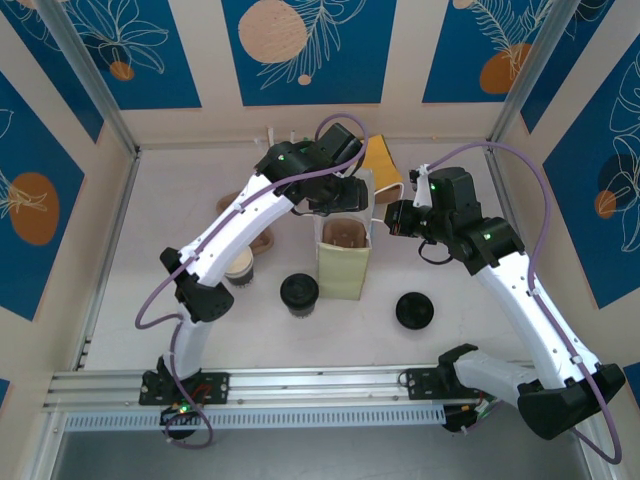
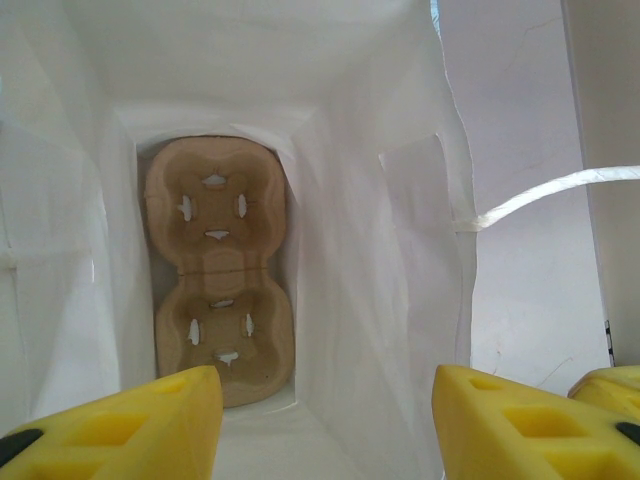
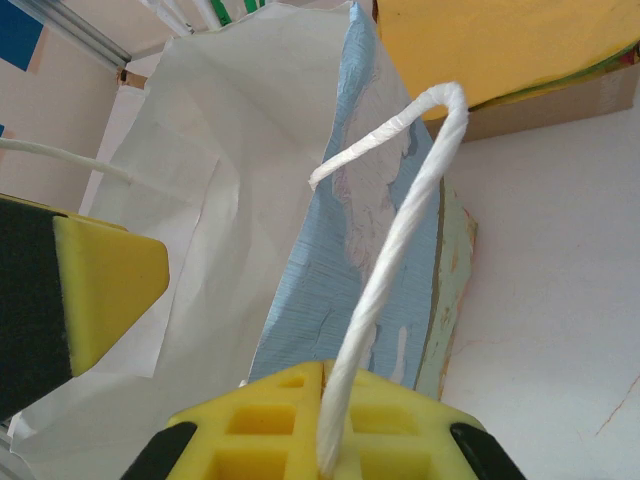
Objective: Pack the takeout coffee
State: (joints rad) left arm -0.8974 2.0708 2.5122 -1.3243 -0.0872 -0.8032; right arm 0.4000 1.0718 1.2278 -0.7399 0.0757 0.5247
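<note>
A takeout coffee cup (image 1: 299, 295) with a black lid on stands on the table, left of the pale-yellow paper bag (image 1: 345, 265). Another cup (image 1: 240, 268), lidless and pale inside, sits under the left arm. A loose black lid (image 1: 415, 310) lies right of the bag. My left gripper (image 1: 335, 195) hovers over the bag mouth; in its wrist view the left gripper (image 2: 320, 430) is open with nothing between its fingers, above a brown two-cup carrier (image 2: 218, 270) at the bag's bottom. My right gripper (image 3: 340, 390) is shut on the bag's white twisted handle (image 3: 400, 250).
A yellow box (image 1: 380, 158) on cardboard stands behind the bag, near the back wall. More brown carrier pieces (image 1: 232, 205) lie behind the left arm. The bag's other handle (image 2: 545, 195) is on the bag's left side.
</note>
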